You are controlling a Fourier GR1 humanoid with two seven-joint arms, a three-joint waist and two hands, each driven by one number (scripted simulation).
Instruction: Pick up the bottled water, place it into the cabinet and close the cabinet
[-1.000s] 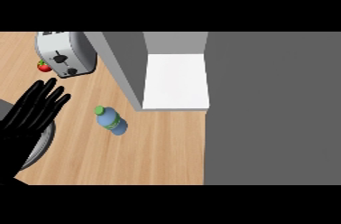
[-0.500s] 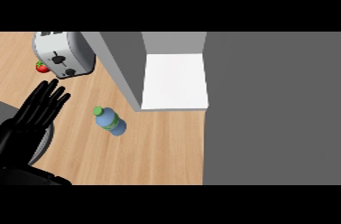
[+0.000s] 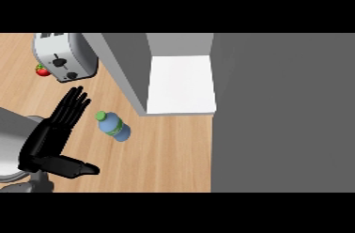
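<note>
Left robot hand [image 3: 59,128] flat, fingers straight, thumb out, holding nothing. Bottled water [image 3: 113,126] stands on table just right of its fingers, untouched; cap up-left, base down-right. No right hand visible.

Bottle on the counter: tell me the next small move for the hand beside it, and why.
Probably slide the left hand right so its palm meets the bottle, then curl the fingers round it. The hand is open, fingers straight, just left of the bottle with a gap between them; the bottle stands upright on the counter, not yet held. The cabinet stands open beyond.
</note>
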